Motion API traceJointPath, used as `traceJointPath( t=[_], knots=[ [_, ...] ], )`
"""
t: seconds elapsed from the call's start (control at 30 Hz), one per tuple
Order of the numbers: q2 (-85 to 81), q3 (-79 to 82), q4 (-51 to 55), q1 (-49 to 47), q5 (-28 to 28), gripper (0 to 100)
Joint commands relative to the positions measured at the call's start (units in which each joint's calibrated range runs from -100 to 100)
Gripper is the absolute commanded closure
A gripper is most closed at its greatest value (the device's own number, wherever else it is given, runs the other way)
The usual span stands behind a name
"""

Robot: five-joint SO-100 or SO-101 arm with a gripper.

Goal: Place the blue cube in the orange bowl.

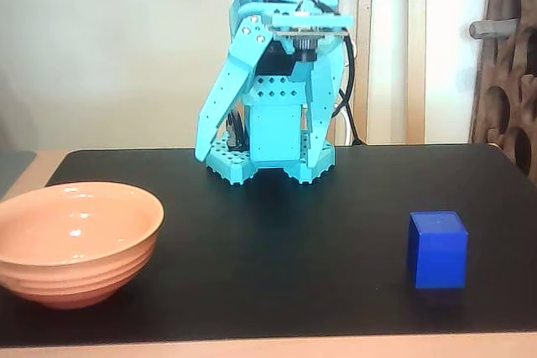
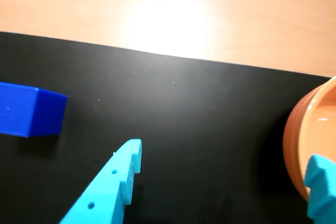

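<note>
The gripper (image 1: 256,153) hangs above the black mat (image 1: 277,241), close to the arm's base (image 1: 268,161) at the mat's rear edge. Its jaws are spread wide apart and hold nothing. In the wrist view, one turquoise finger (image 2: 113,182) enters from the lower edge and the tip of the other (image 2: 321,190) shows at the lower right corner, with bare mat between them.

The blue cube (image 1: 437,250) rests upright on the mat, well apart from the gripper; in the fixed view it is forward and to the right of the arm's base. In the wrist view the blue cube (image 2: 29,109) is cut by the left edge.

The orange bowl (image 1: 74,241) stands empty on the mat, forward and to the left of the arm's base in the fixed view, well apart from the cube. In the wrist view the orange bowl (image 2: 302,140) sits at the right edge, partly behind the second fingertip.
</note>
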Motion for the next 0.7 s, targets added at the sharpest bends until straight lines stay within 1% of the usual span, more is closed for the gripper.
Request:
traceJointPath(
  t=[0.0,0.57,0.67],
  knots=[
    [2.38,-9.29,-1.99,-2.94,-0.45,65],
    [11.58,-18.64,-2.25,-17.59,-0.50,64],
    [13.71,-19.00,-6.78,-20.09,-0.50,65]
  ],
)
